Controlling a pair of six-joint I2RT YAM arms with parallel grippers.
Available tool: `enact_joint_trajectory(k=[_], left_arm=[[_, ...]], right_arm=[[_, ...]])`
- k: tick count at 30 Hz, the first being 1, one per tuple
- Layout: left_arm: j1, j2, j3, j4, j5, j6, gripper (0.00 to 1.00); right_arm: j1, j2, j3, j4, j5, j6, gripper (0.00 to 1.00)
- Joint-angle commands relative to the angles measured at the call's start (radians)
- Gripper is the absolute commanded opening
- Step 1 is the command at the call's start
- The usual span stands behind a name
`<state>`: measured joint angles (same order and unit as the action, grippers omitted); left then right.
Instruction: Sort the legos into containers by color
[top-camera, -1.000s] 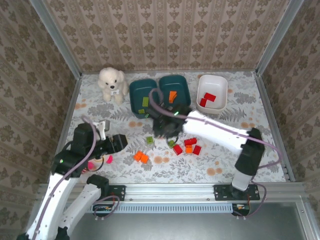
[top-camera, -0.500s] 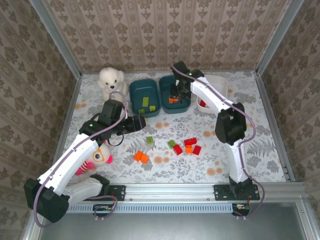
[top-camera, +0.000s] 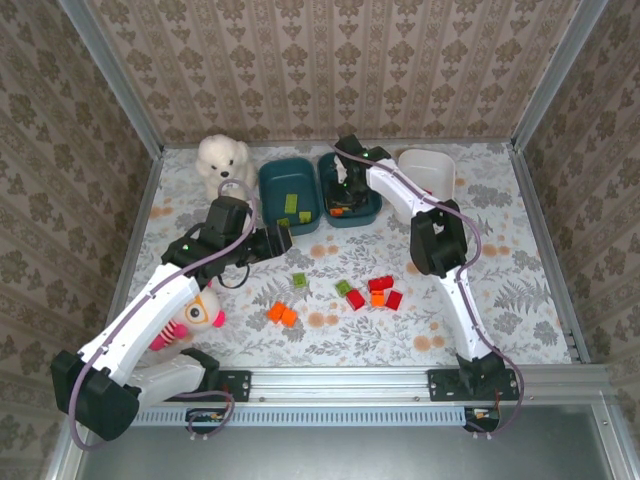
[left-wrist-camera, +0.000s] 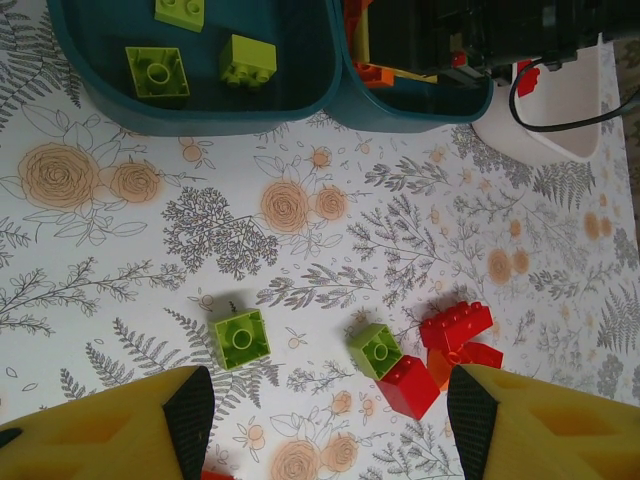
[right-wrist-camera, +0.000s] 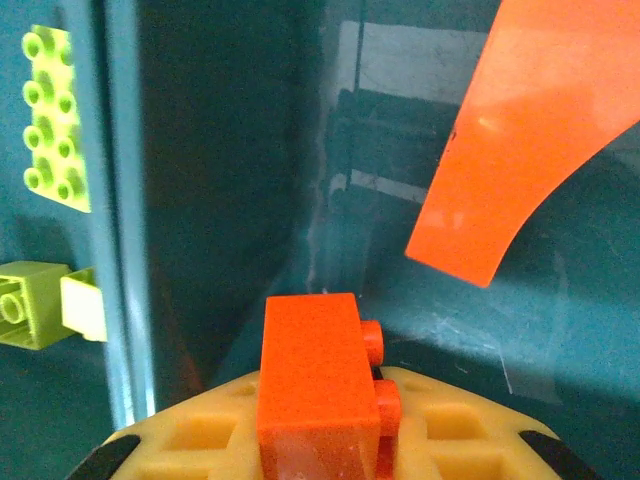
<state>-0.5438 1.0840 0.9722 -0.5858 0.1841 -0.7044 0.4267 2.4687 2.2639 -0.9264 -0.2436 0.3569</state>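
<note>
The right pincer (right-wrist-camera: 320, 445) is clenched on an orange brick (right-wrist-camera: 318, 375), low inside the middle tub (top-camera: 366, 208), which stands at 12 o'clock on the worktop (top-camera: 500, 300). A curved orange piece (right-wrist-camera: 520, 150) lies in that tub, at 1 o'clock from the brick. The left tub (top-camera: 270, 190) sits right beside it at 9 o'clock and holds green bricks (left-wrist-camera: 157, 70); the white tub (top-camera: 435, 170) is at its 3 o'clock. The left pincer (left-wrist-camera: 328, 410) hangs released and empty above the worktop, at 6 o'clock from the left tub. Below it lie loose bricks: a green one (left-wrist-camera: 241, 338), another green (left-wrist-camera: 376, 350) touching a red (left-wrist-camera: 408, 385), more red (left-wrist-camera: 457, 325) beside. Two orange bricks (top-camera: 282, 315) lie at 7 o'clock from these
</note>
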Motion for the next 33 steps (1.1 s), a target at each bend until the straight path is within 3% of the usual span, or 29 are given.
enact_joint_trajectory(k=[1, 10, 19, 22, 27, 33], left_arm=[[-0.008, 0.001, 0.027, 0.003, -0.014, -0.013, 0.66], [-0.01, -0.004, 0.028, -0.009, -0.004, -0.005, 0.66], [-0.01, -0.038, 0.008, -0.044, -0.009, 0.0, 0.67], [-0.009, -0.057, -0.004, -0.068, -0.013, 0.0, 0.67], [-0.008, -0.107, -0.041, -0.099, -0.017, 0.001, 0.67], [-0.01, -0.14, -0.077, -0.144, -0.007, 0.029, 0.67]], right_arm=[[-0.012, 0.025, 0.037, -0.045, -0.025, -0.023, 0.29], [-0.024, 0.017, 0.092, -0.068, -0.033, -0.022, 0.45], [-0.026, -0.179, 0.088, -0.067, 0.027, -0.002, 0.44], [-0.023, -0.302, -0.025, -0.003, 0.048, 0.015, 0.44], [0.006, -0.608, -0.385, 0.208, 0.099, 0.046, 0.44], [0.125, -0.952, -0.766, 0.367, 0.198, 0.039, 0.5]])
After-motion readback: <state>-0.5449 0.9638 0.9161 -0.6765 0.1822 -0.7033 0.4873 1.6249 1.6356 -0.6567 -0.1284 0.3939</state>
